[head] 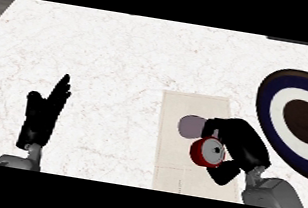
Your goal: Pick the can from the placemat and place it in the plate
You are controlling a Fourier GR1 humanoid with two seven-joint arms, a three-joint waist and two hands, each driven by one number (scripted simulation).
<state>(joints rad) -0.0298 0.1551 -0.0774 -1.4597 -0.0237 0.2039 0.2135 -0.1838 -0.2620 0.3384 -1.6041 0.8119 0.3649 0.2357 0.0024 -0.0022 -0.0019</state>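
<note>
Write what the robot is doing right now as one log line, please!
right hand: curled round red can, over placemat | left hand: open, resting at left | plate: at right, no can on it yet

Open counter (244,97) separates placemat (186,106) from plate (268,99) (a narrow strip); the left hand (39,118) stands well apart.

On tabletop (120,55), placemat (190,109) centre-right; can (207,151) over it in right hand (244,145); plate (271,102) just right; left hand (43,114) far left.
</note>
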